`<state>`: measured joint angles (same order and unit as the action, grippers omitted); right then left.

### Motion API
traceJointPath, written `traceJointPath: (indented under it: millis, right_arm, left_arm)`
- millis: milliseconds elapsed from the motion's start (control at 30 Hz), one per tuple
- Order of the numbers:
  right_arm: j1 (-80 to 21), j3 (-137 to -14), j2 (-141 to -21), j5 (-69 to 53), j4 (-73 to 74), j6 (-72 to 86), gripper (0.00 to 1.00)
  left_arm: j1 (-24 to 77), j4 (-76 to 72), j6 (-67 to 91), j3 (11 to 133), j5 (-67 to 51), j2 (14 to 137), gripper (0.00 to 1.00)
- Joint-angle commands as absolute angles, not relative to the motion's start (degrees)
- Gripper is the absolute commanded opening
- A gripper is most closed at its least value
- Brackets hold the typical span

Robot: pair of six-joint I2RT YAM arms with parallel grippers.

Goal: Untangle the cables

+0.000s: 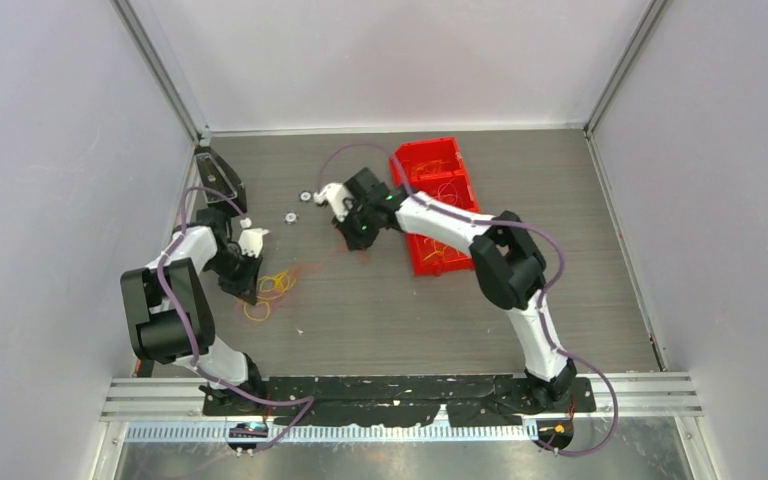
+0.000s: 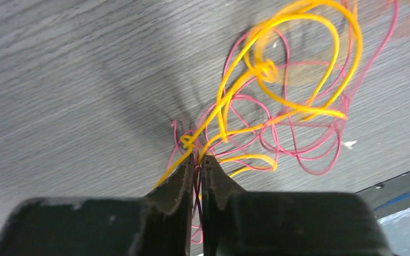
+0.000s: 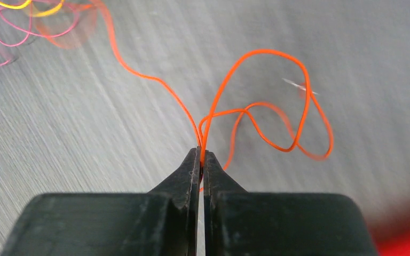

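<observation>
Grey wood-grain table top [image 1: 380, 310], inspected from above. A red rectangular plastic bin [image 1: 438, 265] stands far centre-right. Left of it lie a small round disc [image 1: 305, 196] and a second disc [image 1: 288, 216], apart. Near the left side rest thin yellow, pink and orange cables [image 1: 272, 287].

top external: looking steeply down from high at the near edge, covering the whole table [image 1: 410, 320] | left wrist: peering close over left gripper [image 2: 197, 160] | right wrist: peering close over right gripper [image 3: 200, 152] | all sharing table and cables [image 1: 275, 285]

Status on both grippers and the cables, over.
Left gripper shut on yellow-pink tangle. Right gripper shut on orange strand, tail leading toward the tangle. Red bin beneath right arm, not in the way.
</observation>
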<state>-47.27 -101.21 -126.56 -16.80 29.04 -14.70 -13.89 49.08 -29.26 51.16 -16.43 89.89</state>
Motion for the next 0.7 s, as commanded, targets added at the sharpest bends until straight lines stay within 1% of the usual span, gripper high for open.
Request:
traceJointPath:
  millis: [0,33,267,500,667]
  right_arm:
    - [-42.41,-101.44,-114.60,-15.45,30.07,-15.55,0.06]
    - [-40.99,-101.61,-112.91,-15.40,30.28,-15.60,0.06]
    - [-32.66,-107.88,-107.02,-15.91,31.98,-15.11,0.05]
    - [-25.34,-121.76,-107.01,-18.27,30.47,-9.94,0.05]
    - [-21.76,-125.59,-107.69,-21.66,24.21,-7.10,0.05]
  left_arm:
    - [-15.34,51.17,-32.04,53.83,-12.15,90.00,0.02]
    - [-16.17,51.53,-32.60,54.12,-11.92,90.04,0.00]
    - [-20.87,52.64,-35.81,55.82,-11.29,91.92,0.00]
    - [-21.11,52.75,-35.78,56.55,-11.71,92.82,0.00]
    - [-21.10,54.10,-35.22,57.67,-15.17,92.81,0.00]
